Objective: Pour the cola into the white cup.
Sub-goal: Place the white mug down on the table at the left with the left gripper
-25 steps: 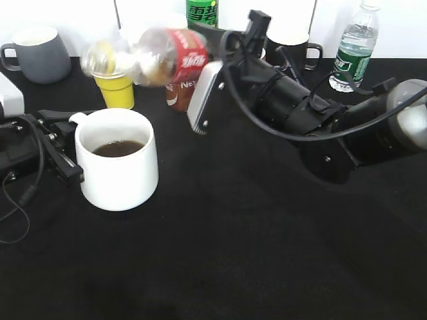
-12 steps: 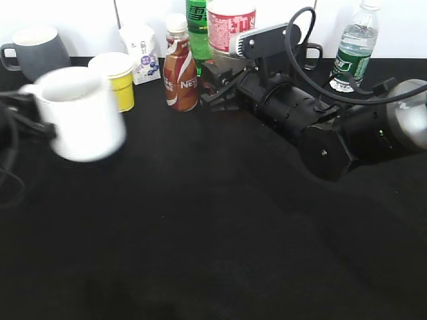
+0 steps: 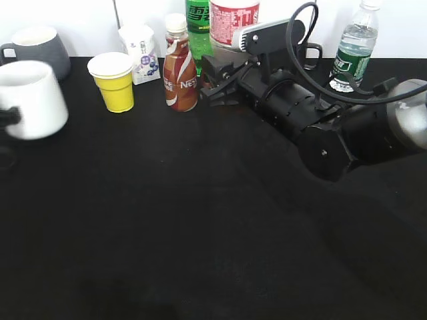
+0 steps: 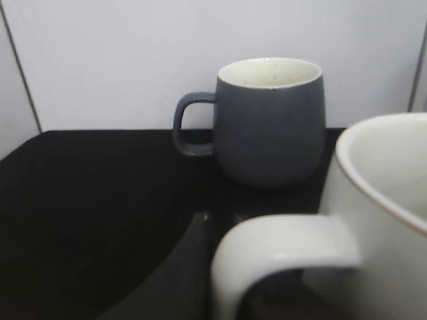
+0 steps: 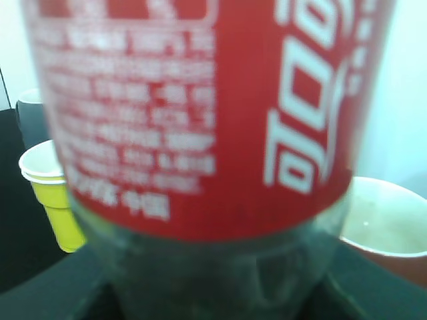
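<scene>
The right wrist camera is basically all cola [image 5: 200, 120]: the bottle fills the frame, upright, red label with white writing, clear base sitting low between dark gripper parts. So the right gripper [image 3: 223, 83] is pinching the cola near its bottom. Off to its left sits a yellow cup [image 5: 57, 200], and behind it on the right, the rim of a reddish cup [image 5: 383, 220].

From the exterior camera, the right arm [image 3: 333, 127] stretches from the right edge toward the back row, holding the cola [image 3: 232, 20] upright just beside a green bottle [image 3: 200, 23]. Left of the gripper stands the brown Nestle bottle [image 3: 180, 70], then a small carton [image 3: 139, 53] and the yellow cup [image 3: 113, 80]. Past the arm on the right is a water bottle [image 3: 353, 47].

Way over on the left edge, well apart from the cola, is the white cup [image 3: 30, 97], a bit blurry. The left wrist camera shows its handle [image 4: 280, 260] and body right up close, with something dark under the handle, probably the left gripper [image 4: 170, 280], and that one's clamped on the cup. Just beyond the cup sits a grey mug [image 4: 267, 120], upright on the black table [image 3: 200, 233], against the white wall [image 4: 133, 53].
</scene>
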